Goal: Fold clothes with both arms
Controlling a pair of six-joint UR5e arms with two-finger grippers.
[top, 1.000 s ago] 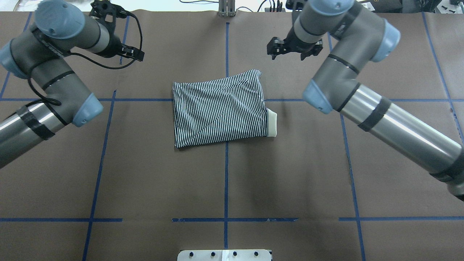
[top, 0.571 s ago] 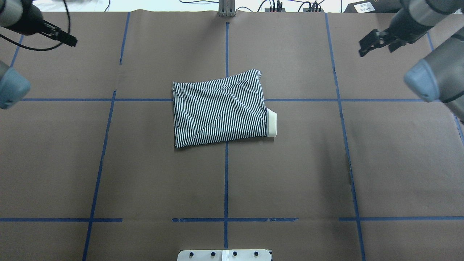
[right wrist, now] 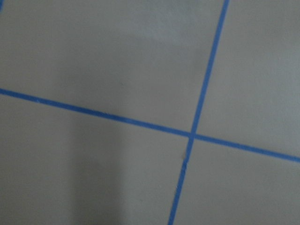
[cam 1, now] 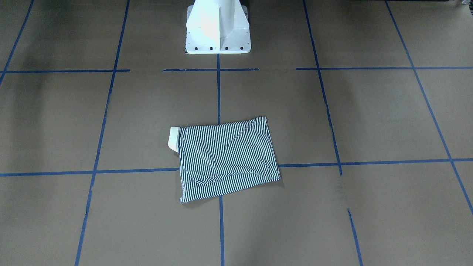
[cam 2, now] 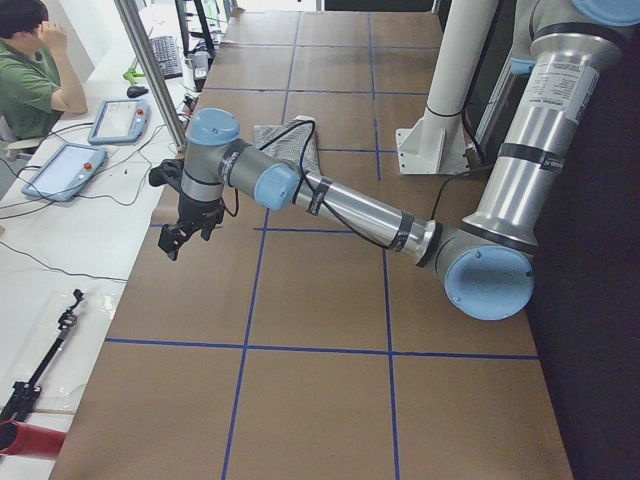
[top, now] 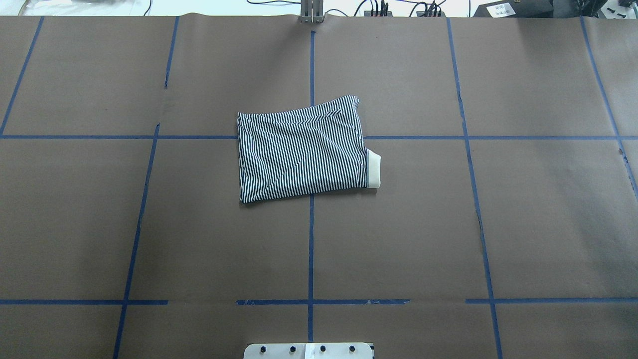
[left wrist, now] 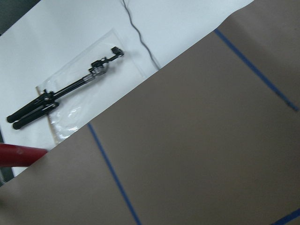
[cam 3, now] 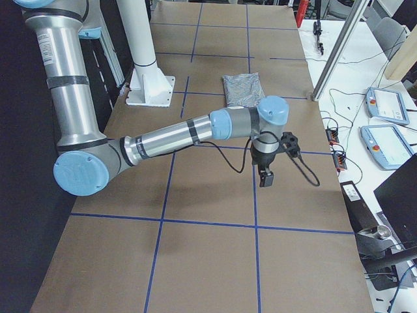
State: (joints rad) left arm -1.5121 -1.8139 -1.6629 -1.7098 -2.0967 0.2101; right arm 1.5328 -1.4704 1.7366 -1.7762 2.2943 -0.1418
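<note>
Navy-and-white polo shirt lies folded, cream collar mostly hidden.

Six cameras, one brown table.
One looks down from behind the robot. One looks down from across it, facing the white base. Both see the striped shirt in the middle. One sits at each end and looks along the table: the left arm is near in one, the right arm in the other. The two wrist cameras are well above the table and see its blue lines.
</note>
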